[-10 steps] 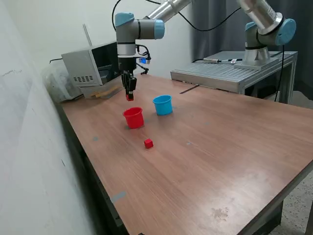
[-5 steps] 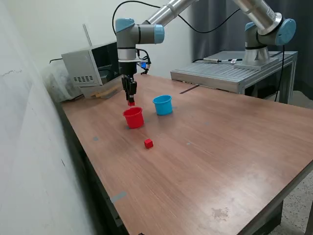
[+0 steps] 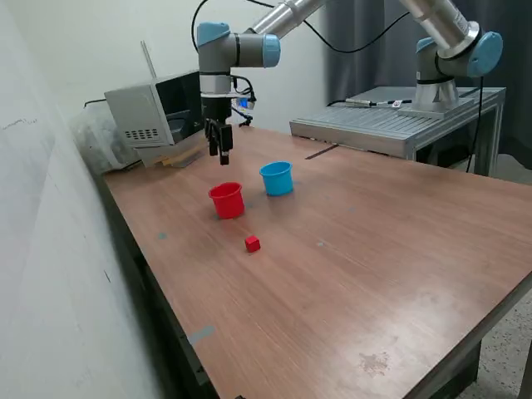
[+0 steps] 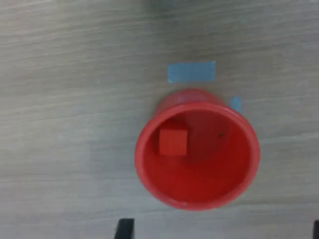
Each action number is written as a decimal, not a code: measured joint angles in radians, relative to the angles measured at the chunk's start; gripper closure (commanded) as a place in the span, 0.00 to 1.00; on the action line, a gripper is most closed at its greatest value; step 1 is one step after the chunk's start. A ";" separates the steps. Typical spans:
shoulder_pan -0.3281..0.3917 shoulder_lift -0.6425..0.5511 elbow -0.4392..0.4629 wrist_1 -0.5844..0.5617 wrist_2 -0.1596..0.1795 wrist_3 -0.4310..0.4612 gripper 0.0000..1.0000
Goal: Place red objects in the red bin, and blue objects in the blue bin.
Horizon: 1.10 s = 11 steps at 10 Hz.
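Hovering above the red cup in the exterior view, jaws pointing straight down, carrying nothing; too small here to tell whether apart or together. Red cup upright on the counter, mouth up, long axis vertical, directly under the jaws with a clear gap between. Light-blue cup upright just beside it, toward the exterior view's right. One red cube lying loose on the counter, nearer the camera than the red cup, well clear of the jaws. Cup interiors hidden from this angle.

Looking straight down into the red cup in the wrist view: a second red cube resting flat inside on the bottom, off-centre against the wall. Only two dark fingertip edges showing, cut off at the frame edge, set wide apart. Blue tape on the counter beside the cup, picture soft.
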 measured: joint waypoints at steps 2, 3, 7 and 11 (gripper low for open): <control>0.031 -0.081 0.047 -0.012 0.001 0.001 0.00; 0.059 -0.124 0.068 -0.015 0.006 0.001 0.00; 0.174 -0.286 0.159 -0.013 0.050 0.002 0.00; 0.219 -0.378 0.230 -0.010 0.081 0.003 0.00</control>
